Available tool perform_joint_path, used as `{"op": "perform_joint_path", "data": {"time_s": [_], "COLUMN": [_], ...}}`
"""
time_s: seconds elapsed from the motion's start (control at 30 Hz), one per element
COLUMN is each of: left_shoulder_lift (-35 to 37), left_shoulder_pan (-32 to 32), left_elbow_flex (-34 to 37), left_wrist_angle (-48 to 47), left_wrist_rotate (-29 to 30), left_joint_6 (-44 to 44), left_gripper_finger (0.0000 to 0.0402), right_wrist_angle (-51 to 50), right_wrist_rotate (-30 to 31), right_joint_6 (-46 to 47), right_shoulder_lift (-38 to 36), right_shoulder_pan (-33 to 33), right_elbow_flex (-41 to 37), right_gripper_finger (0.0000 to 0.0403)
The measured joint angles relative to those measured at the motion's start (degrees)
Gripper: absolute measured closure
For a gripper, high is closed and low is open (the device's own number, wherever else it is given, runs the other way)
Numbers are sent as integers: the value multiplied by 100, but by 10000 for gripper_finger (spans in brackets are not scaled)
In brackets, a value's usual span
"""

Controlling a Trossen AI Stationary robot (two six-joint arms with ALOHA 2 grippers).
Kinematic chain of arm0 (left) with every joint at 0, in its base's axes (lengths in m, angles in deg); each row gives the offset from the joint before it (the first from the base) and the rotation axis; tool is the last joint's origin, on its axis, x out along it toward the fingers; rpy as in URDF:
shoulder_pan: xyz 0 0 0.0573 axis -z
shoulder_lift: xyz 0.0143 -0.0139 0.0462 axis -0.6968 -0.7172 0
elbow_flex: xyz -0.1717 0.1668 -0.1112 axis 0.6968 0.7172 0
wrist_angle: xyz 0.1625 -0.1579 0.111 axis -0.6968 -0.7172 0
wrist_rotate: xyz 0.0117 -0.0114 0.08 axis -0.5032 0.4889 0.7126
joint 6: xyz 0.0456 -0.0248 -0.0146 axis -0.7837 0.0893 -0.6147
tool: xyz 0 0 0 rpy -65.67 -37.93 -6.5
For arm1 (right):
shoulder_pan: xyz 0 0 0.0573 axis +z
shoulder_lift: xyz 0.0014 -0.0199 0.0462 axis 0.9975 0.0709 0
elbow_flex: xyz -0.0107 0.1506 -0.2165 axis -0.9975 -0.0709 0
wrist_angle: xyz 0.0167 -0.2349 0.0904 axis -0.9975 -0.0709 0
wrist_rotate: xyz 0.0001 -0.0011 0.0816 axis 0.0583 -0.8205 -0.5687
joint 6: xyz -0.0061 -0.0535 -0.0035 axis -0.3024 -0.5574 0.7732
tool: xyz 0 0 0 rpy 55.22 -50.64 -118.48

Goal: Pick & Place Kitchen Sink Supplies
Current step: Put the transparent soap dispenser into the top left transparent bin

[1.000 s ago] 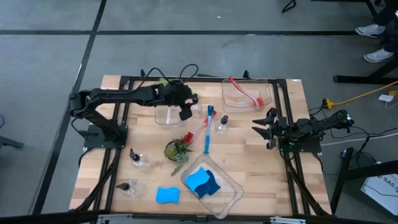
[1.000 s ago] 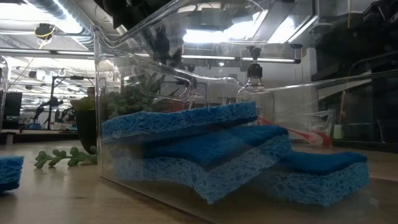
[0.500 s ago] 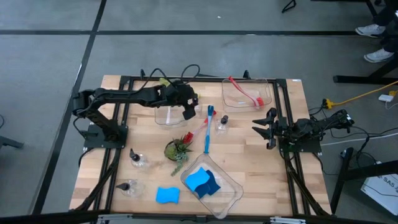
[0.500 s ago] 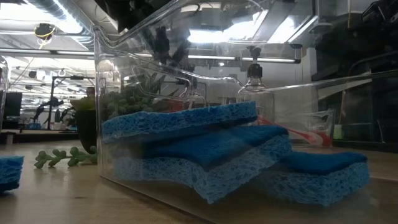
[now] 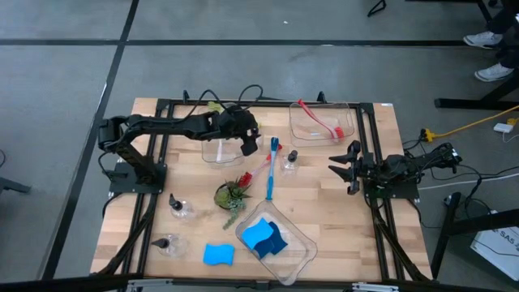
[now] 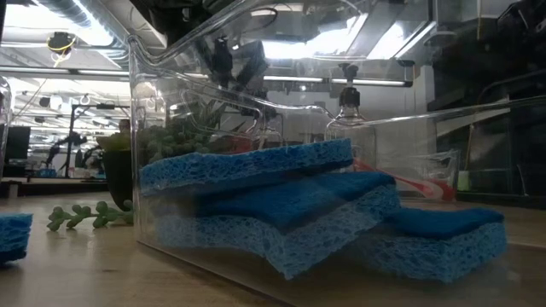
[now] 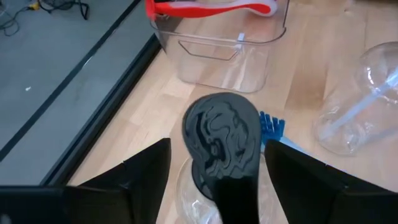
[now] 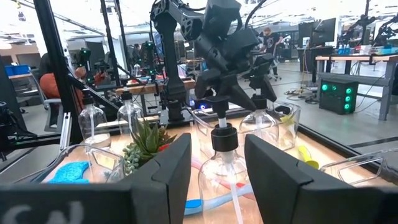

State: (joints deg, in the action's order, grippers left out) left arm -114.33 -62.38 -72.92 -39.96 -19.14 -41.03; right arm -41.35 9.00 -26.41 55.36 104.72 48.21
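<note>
My left gripper [image 5: 247,146] hangs open over the right end of a clear bin [image 5: 217,150]. In the left wrist view its fingers stand on either side of the black pump top [image 7: 221,134] of a clear bottle [image 7: 189,193], with a small gap on each side. Beside them lie a blue brush [image 5: 272,166] and a red brush [image 5: 259,172], and a second pump bottle [image 5: 290,159] stands on the wood. Another red brush [image 5: 320,122] lies in the far bin [image 5: 350,122]. My right gripper [image 5: 334,166] waits open at the table's right side.
A small potted plant [image 5: 233,193] stands mid-table. A near bin [image 5: 302,247] holds blue sponges [image 5: 263,237], and one sponge [image 5: 217,254] lies loose beside it. Two more bottles [image 5: 180,209] [image 5: 166,243] stand near the left edge. Black frame rails run along the table's sides.
</note>
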Motion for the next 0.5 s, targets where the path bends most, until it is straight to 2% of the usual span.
{"op": "perform_joint_path", "data": {"time_s": [0.13,0.37,0.5], "left_shoulder_lift": [0,5,9], "left_shoulder_pan": [-5,-5,-5], "left_elbow_flex": [0,0,0], "left_wrist_angle": [-39,-203,-204], "left_wrist_rotate": [87,103,111], "left_joint_6": [0,222,318], "left_gripper_finger": [174,271,273], "right_wrist_angle": [-67,-74,-75], "right_wrist_rotate": [0,0,0], "right_joint_6": [24,18,7], "right_shoulder_lift": [0,0,0], "right_shoulder_pan": [0,0,0], "right_elbow_flex": [0,0,0], "right_gripper_finger": [254,253,254]}}
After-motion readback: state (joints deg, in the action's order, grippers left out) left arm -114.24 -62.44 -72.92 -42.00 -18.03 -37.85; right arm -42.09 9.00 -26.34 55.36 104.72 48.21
